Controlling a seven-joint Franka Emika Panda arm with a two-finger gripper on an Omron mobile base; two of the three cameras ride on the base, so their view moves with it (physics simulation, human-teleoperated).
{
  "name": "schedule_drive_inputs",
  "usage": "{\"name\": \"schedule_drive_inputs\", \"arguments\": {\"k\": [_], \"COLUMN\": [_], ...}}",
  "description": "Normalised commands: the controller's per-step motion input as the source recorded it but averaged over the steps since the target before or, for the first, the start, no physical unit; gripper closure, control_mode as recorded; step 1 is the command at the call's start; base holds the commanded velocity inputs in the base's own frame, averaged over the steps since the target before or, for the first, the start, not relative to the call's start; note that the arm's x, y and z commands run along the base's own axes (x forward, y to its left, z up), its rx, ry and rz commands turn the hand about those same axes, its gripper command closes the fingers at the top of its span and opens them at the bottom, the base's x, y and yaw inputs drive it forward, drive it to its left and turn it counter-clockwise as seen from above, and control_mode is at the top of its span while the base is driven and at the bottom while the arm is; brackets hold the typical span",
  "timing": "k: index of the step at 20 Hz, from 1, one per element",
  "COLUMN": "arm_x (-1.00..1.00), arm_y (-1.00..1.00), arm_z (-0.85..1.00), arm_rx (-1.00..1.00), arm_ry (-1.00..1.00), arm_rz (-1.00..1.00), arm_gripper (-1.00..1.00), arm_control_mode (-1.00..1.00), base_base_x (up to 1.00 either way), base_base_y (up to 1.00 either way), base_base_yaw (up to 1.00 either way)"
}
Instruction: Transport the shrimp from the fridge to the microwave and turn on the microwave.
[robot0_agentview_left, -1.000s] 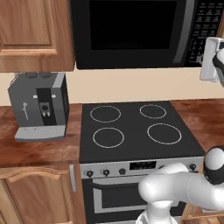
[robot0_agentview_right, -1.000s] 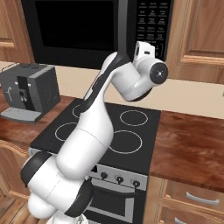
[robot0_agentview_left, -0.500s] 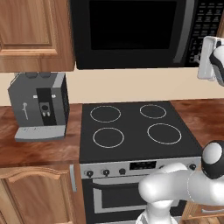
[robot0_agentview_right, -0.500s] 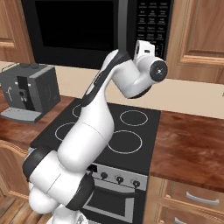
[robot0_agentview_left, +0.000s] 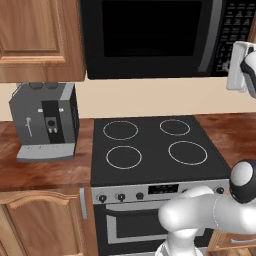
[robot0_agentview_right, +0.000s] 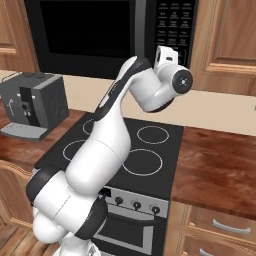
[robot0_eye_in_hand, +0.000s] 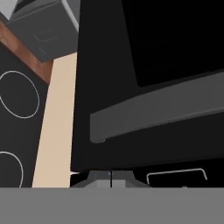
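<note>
The big black microwave (robot0_agentview_left: 150, 37) hangs above the stove (robot0_agentview_left: 150, 145), door shut, window dark, long grey handle. The tool (robot0_eye_in_hand: 111, 178) is shut tight, holding nothing, near its buttons.

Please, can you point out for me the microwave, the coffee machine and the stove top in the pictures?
microwave (robot0_agentview_left: 150, 35): left base view, on its dark door window.
coffee machine (robot0_agentview_left: 45, 120): left base view, on its grey front.
stove top (robot0_agentview_right: 125, 145): right base view, on the black surface between the burner rings.
</note>
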Motion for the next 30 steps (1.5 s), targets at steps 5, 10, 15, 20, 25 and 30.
{"name": "schedule_drive_inputs", "arguments": {"k": [5,10,15,20,25,30], "arm_x": [0.06,0.26,0.39,0.28,0.03,0.0], "arm_y": [-0.07,0.0,0.0,-0.12,-0.24,-0.29], "arm_z": [-0.14,-0.32,-0.13,0.0,0.01,0.05], "arm_rx": [0.0,-0.01,-0.01,0.0,0.0,0.0], "arm_ry": [-0.02,-0.03,-0.01,-0.03,-0.07,-0.08], "arm_rz": [0.0,0.0,0.0,0.0,0.0,0.0], "arm_gripper": [1.0,1.0,1.0,1.0,1.0,1.0], "arm_control_mode": [-1.0,-1.0,-1.0,-1.0,-1.0,-1.0], "base_base_x": [0.0,0.0,0.0,0.0,0.0,0.0], "base_base_y": [0.0,0.0,0.0,0.0,0.0,0.0], "base_base_yaw": [0.0,0.0,0.0,0.0,0.0,0.0]}}
